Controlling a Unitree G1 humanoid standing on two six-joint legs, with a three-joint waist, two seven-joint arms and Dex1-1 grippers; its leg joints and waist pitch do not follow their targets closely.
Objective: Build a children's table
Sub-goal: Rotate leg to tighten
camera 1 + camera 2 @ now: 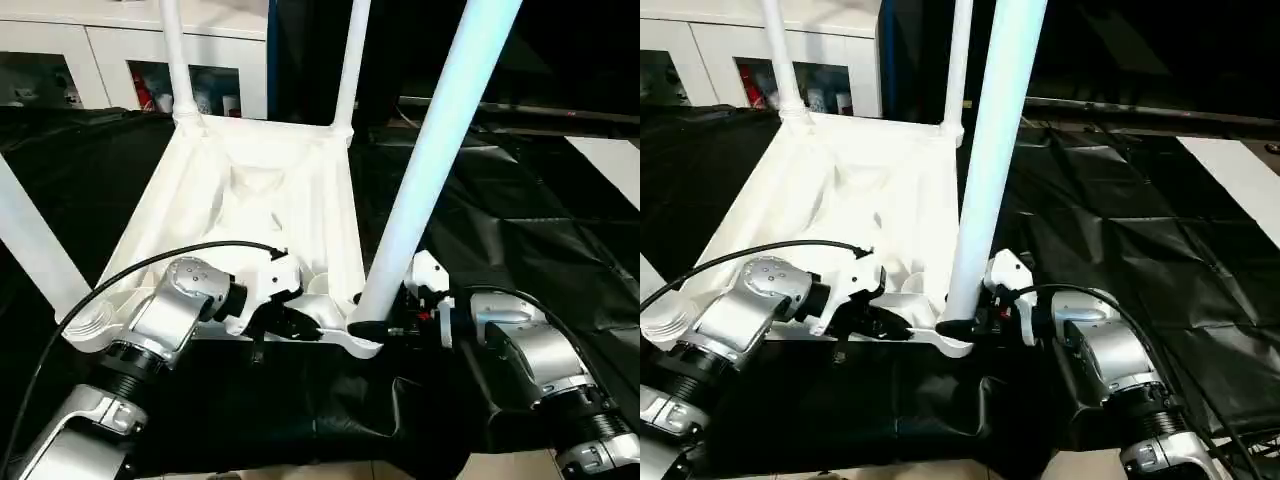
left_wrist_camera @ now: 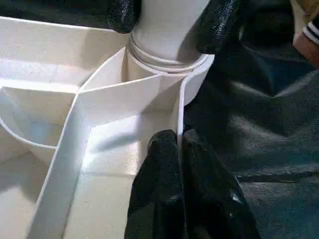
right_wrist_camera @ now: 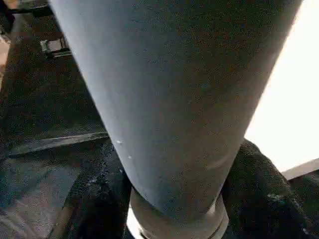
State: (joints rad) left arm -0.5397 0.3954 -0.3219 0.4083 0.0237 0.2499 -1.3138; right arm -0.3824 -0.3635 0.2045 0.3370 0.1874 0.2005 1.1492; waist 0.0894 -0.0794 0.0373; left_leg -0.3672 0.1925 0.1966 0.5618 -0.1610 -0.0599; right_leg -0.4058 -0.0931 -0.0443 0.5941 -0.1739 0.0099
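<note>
Left eye view: we see the tabletop [image 1: 270, 200] lying underside up on the black-draped worktop [image 1: 520, 240], near its front edge, with four white legs [image 1: 440, 150] standing in its corner sockets. Our left pincer [image 2: 179, 174] is pressed together on the thin rim wall beside the near right corner. Our right pincer [image 1: 385, 328] is clamped around the base of that corner's leg.

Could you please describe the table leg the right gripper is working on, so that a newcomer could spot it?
Find the upturned white tabletop on the black-draped table. The leg rises from its near right corner socket. Alone among the legs, it has black fingers at its base.
</note>
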